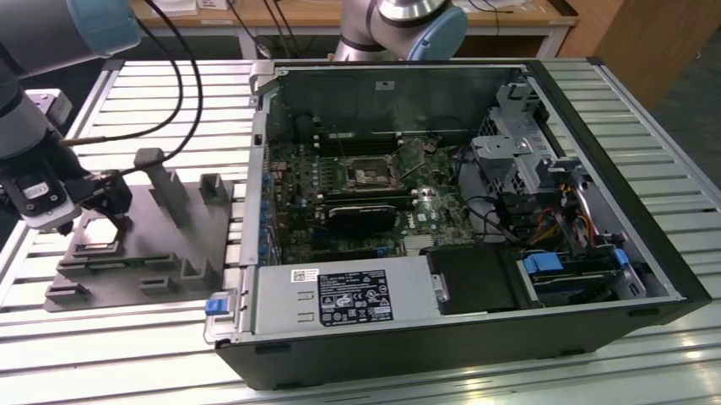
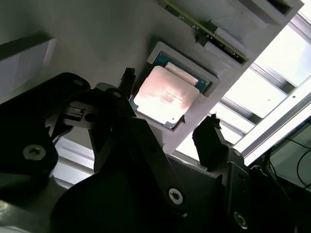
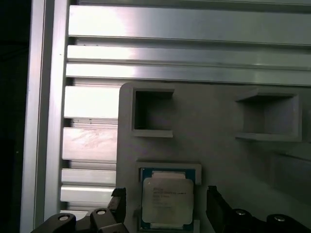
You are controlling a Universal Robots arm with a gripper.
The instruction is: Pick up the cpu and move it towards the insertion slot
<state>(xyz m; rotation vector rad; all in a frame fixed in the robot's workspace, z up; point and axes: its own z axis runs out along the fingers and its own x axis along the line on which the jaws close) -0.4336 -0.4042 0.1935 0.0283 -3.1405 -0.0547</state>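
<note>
Black fingers (image 3: 215,206) of the claw (image 3: 165,194) stand spread wide, one on each side of the cpu (image 3: 167,200), not touching it. It lies flat in a shallow pocket of the grey holder (image 3: 218,111) on the desk (image 1: 113,354). If the claw squeezes crooked, I think the chip could tip, catch on the pocket edge, or slip out. The insertion slot (image 1: 370,175) is well apart, inside the open computer case (image 1: 451,350), so a loose hold could drop it on the way.
</note>
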